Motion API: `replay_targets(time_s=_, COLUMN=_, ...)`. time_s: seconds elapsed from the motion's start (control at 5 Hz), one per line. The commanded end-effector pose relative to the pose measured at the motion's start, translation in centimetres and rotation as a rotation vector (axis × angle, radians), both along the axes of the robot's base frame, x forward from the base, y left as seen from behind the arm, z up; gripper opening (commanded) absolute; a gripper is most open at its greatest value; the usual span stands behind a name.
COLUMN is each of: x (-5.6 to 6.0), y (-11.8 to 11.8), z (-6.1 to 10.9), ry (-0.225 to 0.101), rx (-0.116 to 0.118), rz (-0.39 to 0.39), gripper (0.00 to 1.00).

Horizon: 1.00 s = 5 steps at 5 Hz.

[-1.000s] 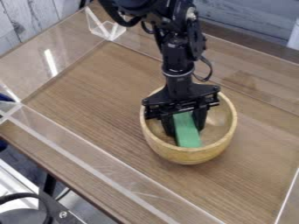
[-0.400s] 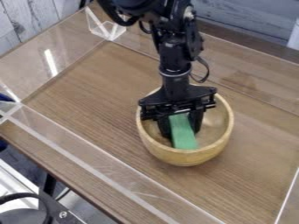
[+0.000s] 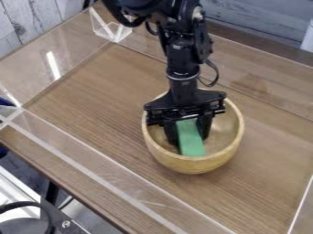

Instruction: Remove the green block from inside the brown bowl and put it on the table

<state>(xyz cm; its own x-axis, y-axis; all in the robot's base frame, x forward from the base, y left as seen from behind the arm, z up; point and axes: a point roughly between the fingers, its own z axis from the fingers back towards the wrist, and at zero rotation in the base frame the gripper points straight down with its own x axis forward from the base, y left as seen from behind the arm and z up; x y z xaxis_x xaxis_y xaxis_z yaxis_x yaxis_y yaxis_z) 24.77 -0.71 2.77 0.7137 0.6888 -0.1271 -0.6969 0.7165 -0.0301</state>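
The brown bowl [image 3: 193, 157] sits on the table [image 3: 98, 110], right of centre and toward the front. Inside it the green block [image 3: 192, 141] leans tilted, its upper end up between my fingers. My black gripper [image 3: 184, 122] reaches straight down into the bowl from above and is shut on the block's upper end. The arm hides the far inner wall of the bowl.
Clear acrylic walls [image 3: 73, 137] run along the table's edges, with a raised corner [image 3: 116, 32] at the back. Black cables [image 3: 31, 219] lie outside the front left corner. Bare wood tabletop lies left of the bowl.
The bowl and the gripper with the block have shifted slightly left and down. The grip on the block is unchanged.
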Motion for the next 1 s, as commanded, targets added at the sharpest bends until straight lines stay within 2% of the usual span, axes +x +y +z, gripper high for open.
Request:
replay_targets(time_s=0.0, x=1.11, y=0.43, z=1.58, ry=-0.063, rx=0.005, rz=0.009, gripper=0.00)
replay_targets(time_s=0.8, x=1.22, y=0.35, z=1.79, ry=-0.059, rx=0.005, rz=0.005, gripper=0.00)
